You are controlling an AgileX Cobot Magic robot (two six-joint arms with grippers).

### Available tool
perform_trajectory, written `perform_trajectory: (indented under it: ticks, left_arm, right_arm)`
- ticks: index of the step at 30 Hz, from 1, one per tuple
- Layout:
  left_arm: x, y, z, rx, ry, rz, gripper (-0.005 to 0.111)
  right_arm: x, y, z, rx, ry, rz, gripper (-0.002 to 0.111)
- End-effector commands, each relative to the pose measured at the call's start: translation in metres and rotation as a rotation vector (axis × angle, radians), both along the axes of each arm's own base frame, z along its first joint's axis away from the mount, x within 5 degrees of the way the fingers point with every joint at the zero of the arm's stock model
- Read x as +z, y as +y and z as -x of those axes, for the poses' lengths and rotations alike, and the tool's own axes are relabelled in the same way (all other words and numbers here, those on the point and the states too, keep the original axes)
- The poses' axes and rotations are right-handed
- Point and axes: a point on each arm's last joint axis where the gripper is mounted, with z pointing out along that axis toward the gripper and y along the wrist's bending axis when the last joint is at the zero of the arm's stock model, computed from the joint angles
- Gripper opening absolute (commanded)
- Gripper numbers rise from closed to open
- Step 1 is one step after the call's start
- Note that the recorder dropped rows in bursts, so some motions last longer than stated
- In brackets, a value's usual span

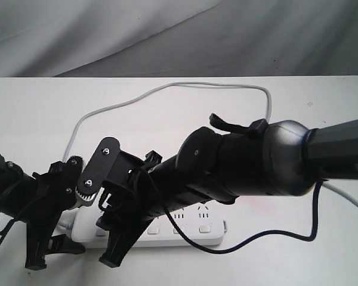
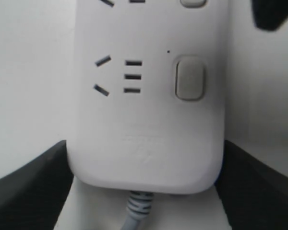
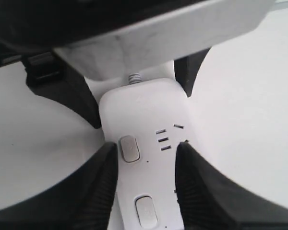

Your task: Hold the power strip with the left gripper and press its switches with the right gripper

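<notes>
Long white rounded-corner plastic power strip [image 1: 185,229] flat on white table [image 1: 322,119], sockets up, long axis side to side in exterior view. End with grey cord [image 1: 167,86] points at slim black left gripper [image 2: 145,163], fingers clamped on strip's two sides right there. Cord loops away behind strip. Faint moulded marking by that end, can't read it tbh. Small rounded white switches [image 3: 129,148] run along one long edge. Bulky glossy black right gripper [image 3: 146,148] is over strip, jaws partly open, gap narrower than strip, gripping nothing far as I see.
</notes>
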Motion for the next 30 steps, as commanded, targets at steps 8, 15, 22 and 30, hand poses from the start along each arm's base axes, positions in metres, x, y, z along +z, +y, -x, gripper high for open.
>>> perform_trajectory:
  ticks: [8,15,22,30]
  left_arm:
    - [-0.001,0.003,-0.002,-0.004,-0.024,-0.031,0.054]
    - [-0.001,0.003,-0.002,-0.004,-0.024,-0.031,0.054]
    - [-0.001,0.003,-0.002,-0.004,-0.024,-0.031,0.054]
    - [-0.001,0.003,-0.002,-0.004,-0.024,-0.031,0.054]
  right_arm:
    - [-0.004,0.005,0.011,0.162,0.001,0.03,0.037]
    - [-0.005,0.014,0.026,0.317,-0.109,0.069,0.037]
    - [-0.007,0.018,0.025,0.308,-0.186,0.08,0.037]
    - [-0.023,0.02,0.021,0.313,-0.213,0.113,0.037]
